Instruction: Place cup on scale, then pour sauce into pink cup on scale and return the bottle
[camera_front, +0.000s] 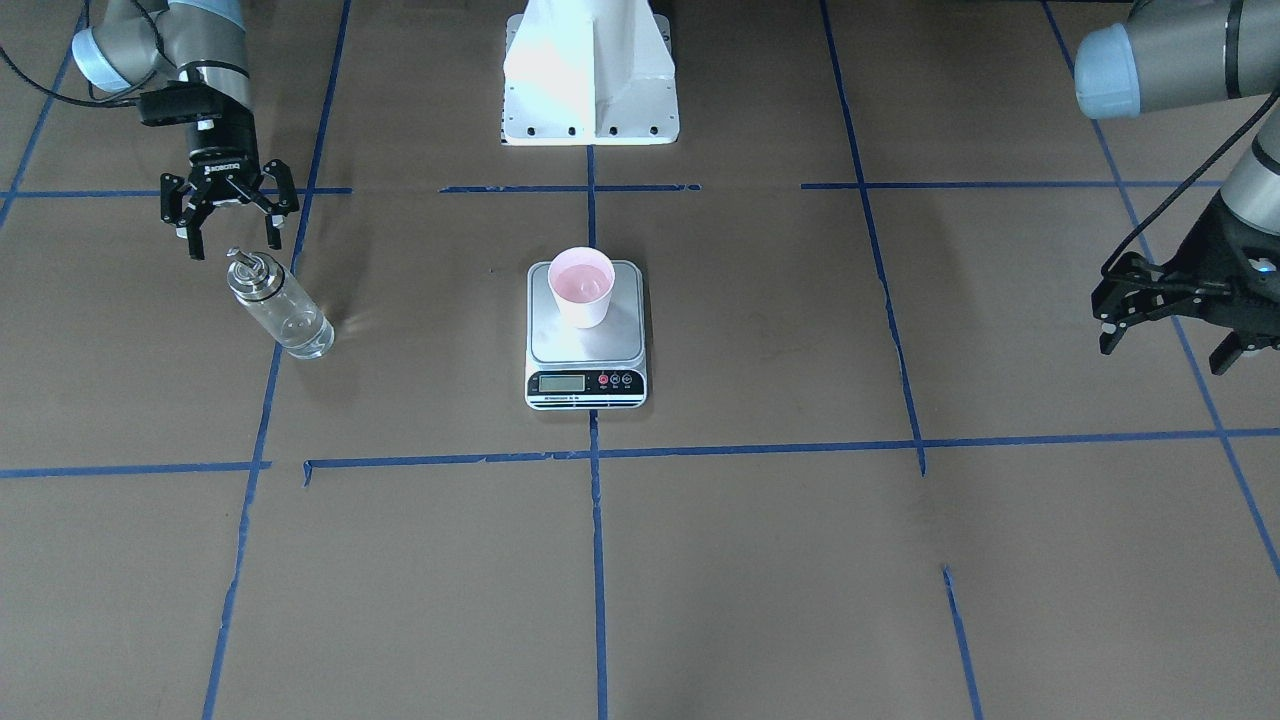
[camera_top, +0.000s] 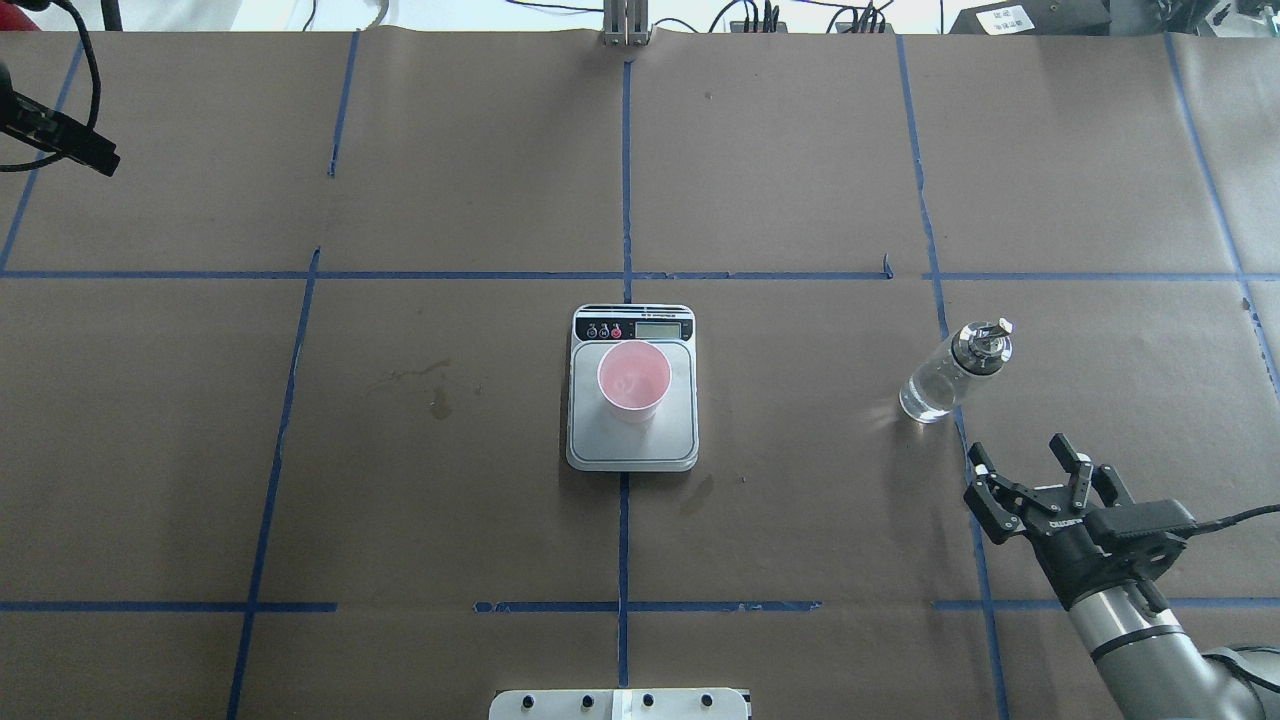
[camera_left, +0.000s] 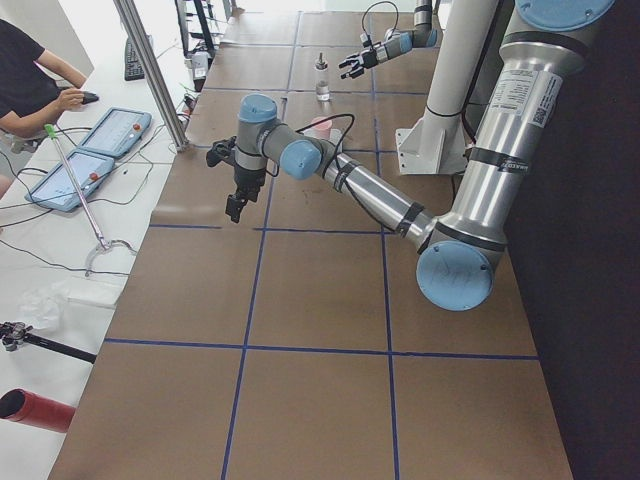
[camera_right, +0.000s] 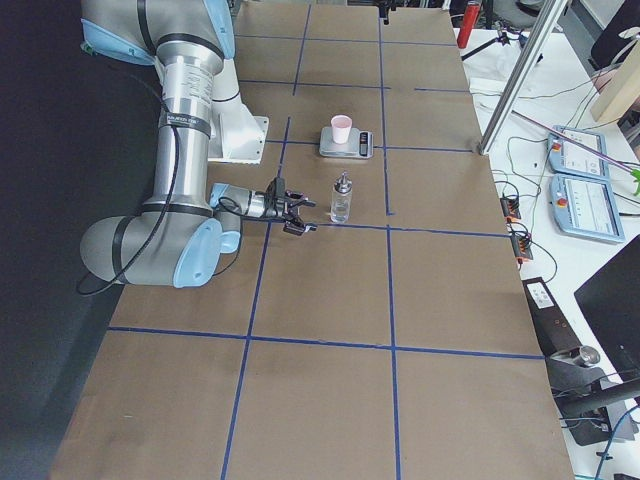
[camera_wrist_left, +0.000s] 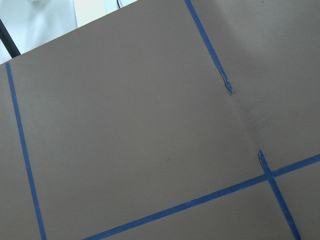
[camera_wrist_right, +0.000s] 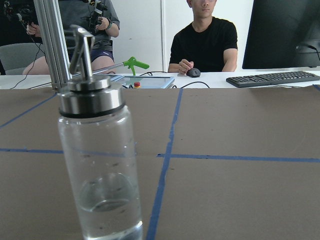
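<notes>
The pale pink cup (camera_front: 581, 285) stands upright on the steel platform of the scale (camera_front: 586, 345) at the table's middle; it also shows in the overhead view (camera_top: 633, 380) on the scale (camera_top: 672, 442). The clear glass bottle (camera_front: 280, 305) with a silver spout stands upright on the paper, well to the robot's right of the scale. It holds a little clear liquid (camera_wrist_right: 100, 165). My right gripper (camera_front: 230, 235) is open and empty, just behind the bottle and apart from it (camera_top: 1025, 465). My left gripper (camera_front: 1165, 345) is open and empty, far off to the other side.
The white robot base mount (camera_front: 590, 75) stands behind the scale. Blue tape lines cross the brown paper cover. An aluminium post (camera_right: 510, 75) and operators with tablets and a keyboard (camera_wrist_right: 202, 40) are beyond the table's far edge.
</notes>
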